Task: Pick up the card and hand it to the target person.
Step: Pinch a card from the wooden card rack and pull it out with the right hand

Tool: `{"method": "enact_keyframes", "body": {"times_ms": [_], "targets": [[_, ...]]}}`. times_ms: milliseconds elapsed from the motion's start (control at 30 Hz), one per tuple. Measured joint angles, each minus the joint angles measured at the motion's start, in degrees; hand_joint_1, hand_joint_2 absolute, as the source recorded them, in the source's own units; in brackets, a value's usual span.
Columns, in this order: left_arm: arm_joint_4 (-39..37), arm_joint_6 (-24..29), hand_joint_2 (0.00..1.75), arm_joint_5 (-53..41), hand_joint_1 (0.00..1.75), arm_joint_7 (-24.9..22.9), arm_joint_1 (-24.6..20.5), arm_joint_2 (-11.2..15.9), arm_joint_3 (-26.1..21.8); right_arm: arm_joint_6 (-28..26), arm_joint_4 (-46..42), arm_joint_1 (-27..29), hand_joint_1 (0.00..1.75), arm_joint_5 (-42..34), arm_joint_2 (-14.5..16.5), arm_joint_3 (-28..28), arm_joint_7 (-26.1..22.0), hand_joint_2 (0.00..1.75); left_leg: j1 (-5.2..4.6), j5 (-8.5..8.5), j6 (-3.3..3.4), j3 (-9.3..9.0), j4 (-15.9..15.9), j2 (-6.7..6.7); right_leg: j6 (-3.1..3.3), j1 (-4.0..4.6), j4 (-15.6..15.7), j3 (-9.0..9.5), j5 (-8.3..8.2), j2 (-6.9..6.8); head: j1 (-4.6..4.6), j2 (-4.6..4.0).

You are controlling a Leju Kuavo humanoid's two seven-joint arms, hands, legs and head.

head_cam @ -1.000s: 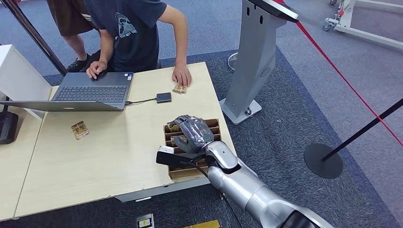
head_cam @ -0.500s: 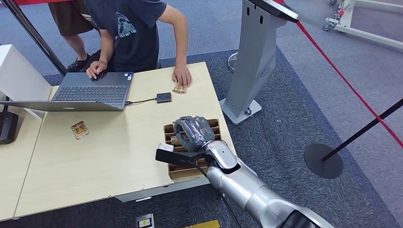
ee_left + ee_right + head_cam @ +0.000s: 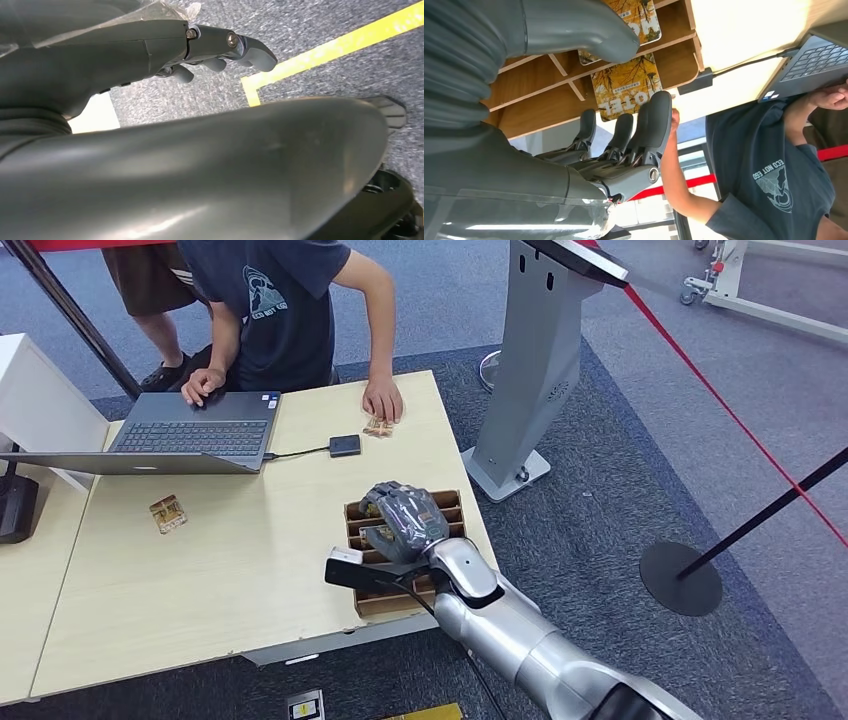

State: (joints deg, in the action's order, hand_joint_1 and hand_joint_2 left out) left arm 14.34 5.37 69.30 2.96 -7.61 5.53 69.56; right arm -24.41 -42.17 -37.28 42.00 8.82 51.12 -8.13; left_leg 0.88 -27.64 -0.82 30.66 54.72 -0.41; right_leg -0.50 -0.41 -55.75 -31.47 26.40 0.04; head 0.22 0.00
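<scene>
1. The right robot hand (image 3: 402,521) hovers over the wooden tray (image 3: 452,502) at the tabletop's (image 3: 230,570) near edge, fingers (image 3: 651,122) spread, holding nothing.
2. The card (image 3: 623,87) stands in a tray compartment; judged thin, stiff, light, best pinched by an edge.
3. The right wrist view shows the card's print, hidden from the head view.
4. The person (image 3: 275,310) sits farthest.
</scene>
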Motion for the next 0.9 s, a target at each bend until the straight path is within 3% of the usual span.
{"method": "enact_keyframes", "body": {"times_ms": [133,533,767,900], "targets": [[0.0,0.31,0.0,0.11,0.0,-0.33,0.0,0.0,-0.01,0.07,-0.03,0.06,0.98,0.0,0.1,0.25,0.0,1.75,0.0,0.0,0.0,0.0,0.0,0.0,0.0,0.0,0.0,0.0,0.0,0.0,-0.01,0.0],[0.0,1.26,0.0,0.7,0.0,-0.33,0.0,0.0,-0.01,0.62,0.33,0.06,0.88,-0.83,0.14,1.15,0.2,1.75,0.0,0.0,0.0,0.0,0.0,0.0,0.0,0.0,0.0,0.0,0.0,0.0,0.0,0.0],[0.02,1.34,0.0,0.73,0.0,-0.35,0.0,0.0,-0.01,0.6,1.67,0.01,0.97,-1.41,0.14,1.66,0.27,1.75,0.0,0.0,0.0,0.0,0.0,0.0,0.0,0.0,0.0,0.0,0.0,0.0,0.0,0.0],[0.02,1.36,0.0,0.74,0.0,-0.33,-0.01,0.0,-0.01,0.46,2.51,-0.16,0.92,-1.73,0.15,1.86,0.31,1.75,0.0,0.0,0.0,0.0,0.0,0.0,0.0,0.0,0.0,0.0,0.0,0.0,0.0,0.0]]}}
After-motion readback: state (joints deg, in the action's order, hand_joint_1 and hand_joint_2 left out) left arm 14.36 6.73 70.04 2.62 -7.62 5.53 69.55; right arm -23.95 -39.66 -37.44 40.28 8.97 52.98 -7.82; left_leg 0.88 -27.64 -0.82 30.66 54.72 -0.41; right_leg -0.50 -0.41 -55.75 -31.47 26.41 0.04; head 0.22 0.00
